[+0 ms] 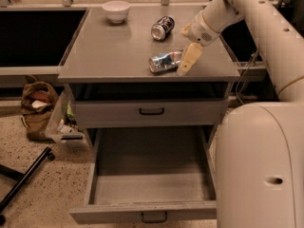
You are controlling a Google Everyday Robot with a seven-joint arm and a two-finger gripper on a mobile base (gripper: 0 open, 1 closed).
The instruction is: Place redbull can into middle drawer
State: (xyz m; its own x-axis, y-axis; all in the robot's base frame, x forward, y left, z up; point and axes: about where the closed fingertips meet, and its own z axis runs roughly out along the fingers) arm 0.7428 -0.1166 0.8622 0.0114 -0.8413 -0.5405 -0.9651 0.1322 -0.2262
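Observation:
The redbull can (164, 61), silver and blue, lies on its side on the grey countertop (109, 46) near the front edge. My gripper (188, 59) hangs from the white arm right beside the can's right end, a little above the countertop; whether it touches the can I cannot tell. The middle drawer (151, 212) is pulled wide open below, its grey box interior bare. Above it the shallower drawer front (152, 112) with a black handle is closed.
A dark can with a silver top (162, 27) lies behind the redbull can. A white bowl (116, 9) stands at the back left. My white base (259, 165) fills the lower right. A brown bag (37, 106) and a black stand leg (23, 179) are on the floor at left.

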